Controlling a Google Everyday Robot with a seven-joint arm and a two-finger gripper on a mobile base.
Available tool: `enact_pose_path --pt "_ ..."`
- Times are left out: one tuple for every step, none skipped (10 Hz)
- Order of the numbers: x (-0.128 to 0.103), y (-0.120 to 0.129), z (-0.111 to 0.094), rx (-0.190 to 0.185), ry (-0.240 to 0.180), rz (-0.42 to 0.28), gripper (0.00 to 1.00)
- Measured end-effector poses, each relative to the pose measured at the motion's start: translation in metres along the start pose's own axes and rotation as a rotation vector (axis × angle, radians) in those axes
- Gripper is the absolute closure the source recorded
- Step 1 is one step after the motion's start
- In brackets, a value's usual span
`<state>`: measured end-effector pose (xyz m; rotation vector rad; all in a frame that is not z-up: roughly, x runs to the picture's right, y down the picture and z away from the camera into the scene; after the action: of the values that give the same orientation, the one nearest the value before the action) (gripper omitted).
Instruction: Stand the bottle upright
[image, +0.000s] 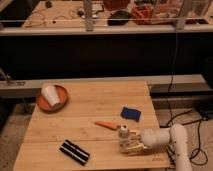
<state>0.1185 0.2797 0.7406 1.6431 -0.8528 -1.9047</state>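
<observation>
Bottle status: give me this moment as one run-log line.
bottle: upright, white cap up, near table front-right edge | gripper: at bottle's base | carrot: lying just left of bottle

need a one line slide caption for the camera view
Gripper at the wooden table's near right corner, around the upright bottle, beside a carrot.

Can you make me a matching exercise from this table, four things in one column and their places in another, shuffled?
Things:
1. bottle
2. carrot
3. white cup
4. blue object

Places:
A. in the orange bowl, back left
B. near the table's right edge, behind the carrot
C. at the gripper, front right, cap up
D. mid-table, just left of the bottle

Pairs: 1-C, 2-D, 3-A, 4-B
</observation>
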Motion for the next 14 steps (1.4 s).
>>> enact_pose_path --pt "-0.0001 0.0 -0.0001 0.003 -0.004 0.0 0.81" --pt "-0.0003 -0.0001 -0.0001 0.006 -0.006 0.001 0.72" --pt "-0.0005 -0.0001 -0.0006 0.005 -0.011 0.003 0.58" --pt "-0.0007 -0.0002 -0.0007 0.005 -0.014 0.005 0.48" --pt "-0.0008 -0.0002 -0.0008 0.004 -0.016 0.006 0.4" --pt "-0.0011 -0.0002 -0.0009 0.003 -0.018 0.007 0.31" --pt "-0.0013 -0.0005 -0.001 0.003 -0.021 0.008 0.22" --pt "-0.0017 -0.0009 -0.0011 0.003 -0.021 0.01 0.2" --pt "-0.0024 -0.0012 -0.0015 0.002 -0.023 0.011 0.2" --pt "-0.0016 -0.0014 -0.002 0.002 -0.023 0.01 0.2" --pt "-0.0008 -0.0009 -0.0017 0.002 -0.017 0.011 0.2" --pt "-0.0006 -0.0007 -0.0023 0.0 -0.014 0.012 0.2" --pt "-0.0003 -0.0004 -0.0043 -0.004 -0.013 0.013 0.2" --pt "-0.0008 -0.0001 -0.0062 -0.008 -0.015 0.015 0.2"
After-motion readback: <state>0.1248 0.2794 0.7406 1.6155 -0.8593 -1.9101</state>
